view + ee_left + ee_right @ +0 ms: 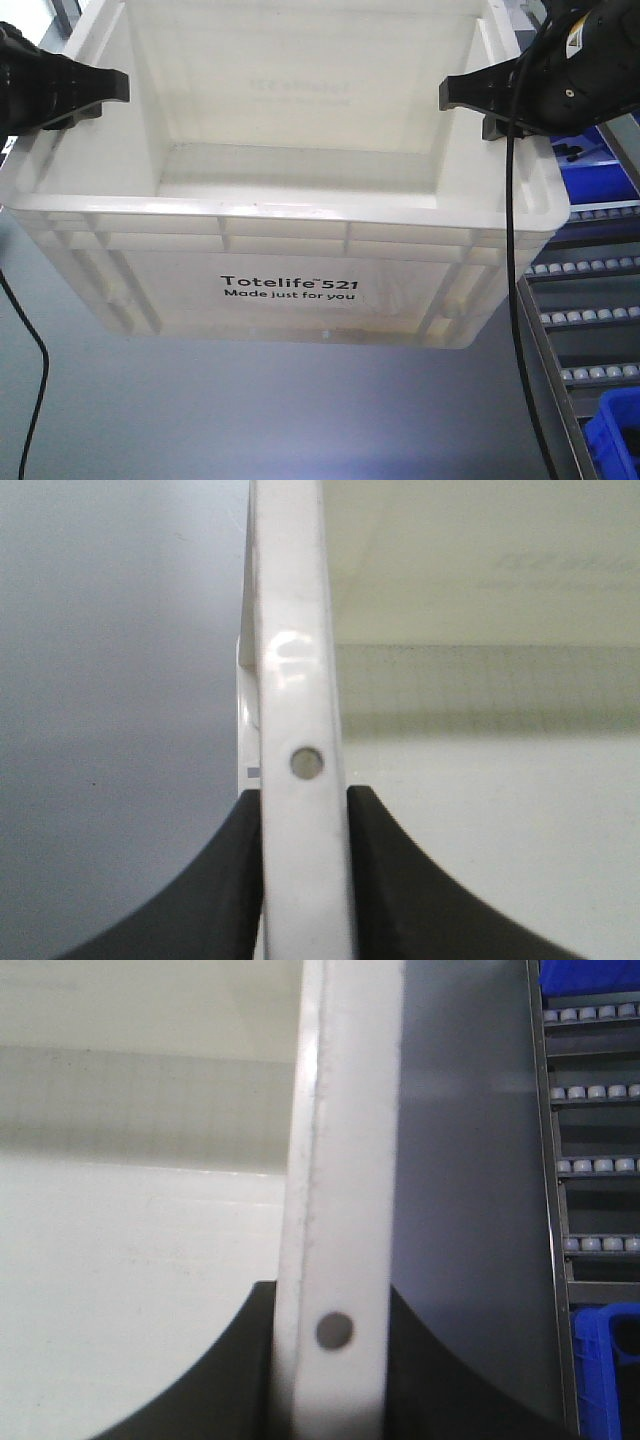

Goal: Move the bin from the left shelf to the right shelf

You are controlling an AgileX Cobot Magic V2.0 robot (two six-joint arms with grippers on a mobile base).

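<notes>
The bin, a large white tote printed "Totelife 521", hangs above the grey floor and fills most of the front view; it is empty inside. My left gripper is shut on the bin's left rim, black fingers pressed against both sides of the wall. On the opposite side, my right gripper is shut on the right rim, its fingers clamping that wall. A small round hole shows in each rim right at the jaws.
A shelf with roller tracks stands to the right, also visible as roller tracks in the right wrist view. Blue bins sit on it, one low and one higher. Grey floor lies below. Black cables hang from both arms.
</notes>
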